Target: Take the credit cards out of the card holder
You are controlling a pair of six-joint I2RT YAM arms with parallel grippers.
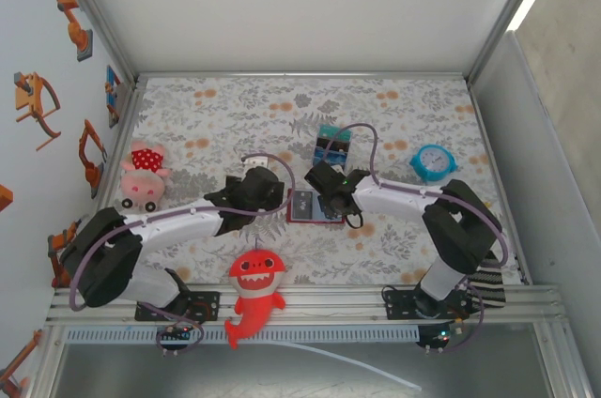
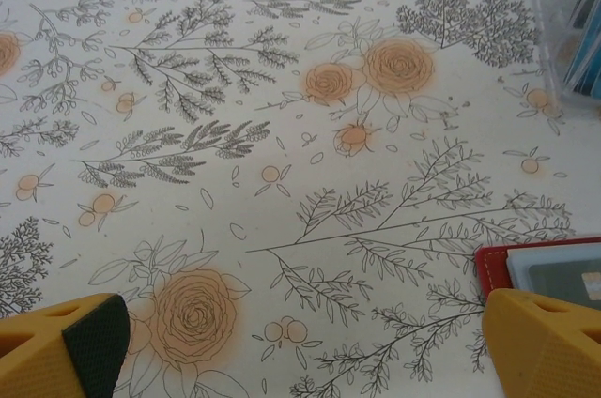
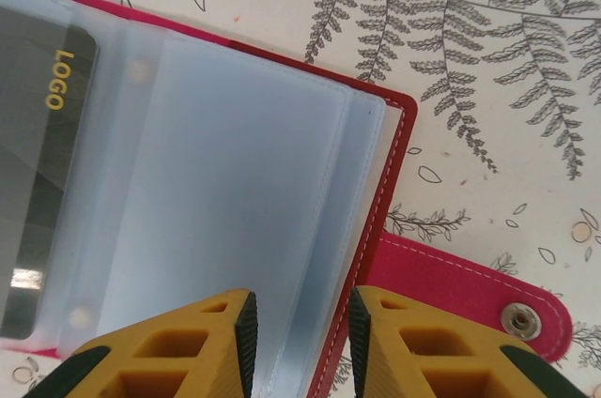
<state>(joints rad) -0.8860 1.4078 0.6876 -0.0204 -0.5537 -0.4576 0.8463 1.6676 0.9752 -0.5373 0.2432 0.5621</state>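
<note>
The card holder [image 1: 302,207] lies open mid-table [image 1: 216,112], nearer the front edge. A dark credit card [image 3: 38,182] marked LOGO sits in its clear sleeve, so extraction looks barely begun. The right gripper [image 3: 302,342] straddles the holder's right edge, jaws narrowly apart; whether it is pinching I cannot tell. The left gripper [image 2: 305,346], spread wide, hovers beside the left edge.

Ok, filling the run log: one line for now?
left hand: open beside card holder | right hand: part open over its sleeve | credit card: sleeved
</note>
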